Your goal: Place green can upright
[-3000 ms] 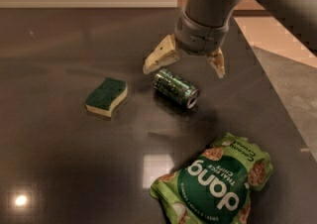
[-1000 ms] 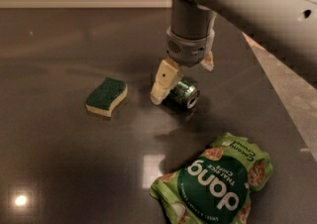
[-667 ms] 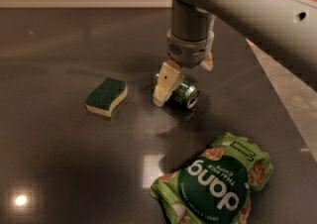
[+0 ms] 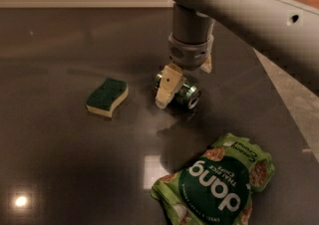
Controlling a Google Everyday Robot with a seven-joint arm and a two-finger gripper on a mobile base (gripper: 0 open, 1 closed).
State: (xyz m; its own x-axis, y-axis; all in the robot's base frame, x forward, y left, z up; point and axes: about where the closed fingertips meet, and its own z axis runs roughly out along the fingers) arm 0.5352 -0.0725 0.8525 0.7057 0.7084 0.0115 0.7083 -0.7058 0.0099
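The green can (image 4: 186, 94) lies on its side on the bench (image 4: 65, 50), near the middle, its silver end facing the chips bag (image 4: 219, 186). The pincer (image 4: 183, 83) hangs straight down over it, spread apart and holding nothing. One finger (image 4: 168, 84) stands in front of the can's left part and reaches down to the bench, and the other finger (image 4: 206, 64) shows behind it. Whether either finger presses on the metal cannot be made out.

The main risk appears to be rolling. A round can on a smooth top may slip away if one finger meets it before the other, and it could run toward the bag or the sponge (image 4: 106, 96). A grasp taken off-centre, close to one end, might let the can swing or slide out once lifted. If it is tipped and let go before its base sits flat, it would likely topple again. The near fingertip, being so low, could also scrape the bench.

The bench is dark and glossy, and it mirrors ceiling lights as bright spots at the lower left and centre. A pale wall runs along its far edge. A lighter grey speckled surface lies past its right edge, with a warm orange patch at the top right.
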